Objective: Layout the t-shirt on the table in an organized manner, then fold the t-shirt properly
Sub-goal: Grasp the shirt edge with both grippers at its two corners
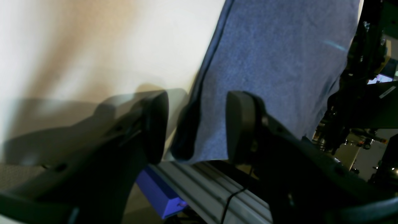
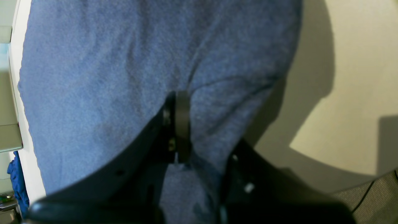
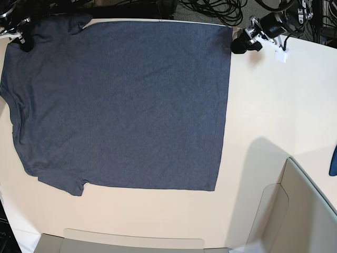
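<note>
Right gripper (image 2: pixel 186 152) pinched shut on a fold of the shirt (image 3: pixel 121 105), at the upper left of the base view. Left gripper (image 1: pixel 197 124) part open, holding nothing, just off the shirt's corner at upper right. Shirt spread flat across the table (image 3: pixel 274 105), filling the left and centre. Box walls (image 3: pixel 274 211) along the bottom right; cables (image 3: pixel 210 10) behind the top edge; blue scrap (image 3: pixel 333 161) at far right.

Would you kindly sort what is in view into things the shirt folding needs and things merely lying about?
Belongs to the job:
t-shirt
table
left gripper, open
right gripper, shut on the t-shirt

Lying about:
box walls
blue cloth scrap
cables
</note>
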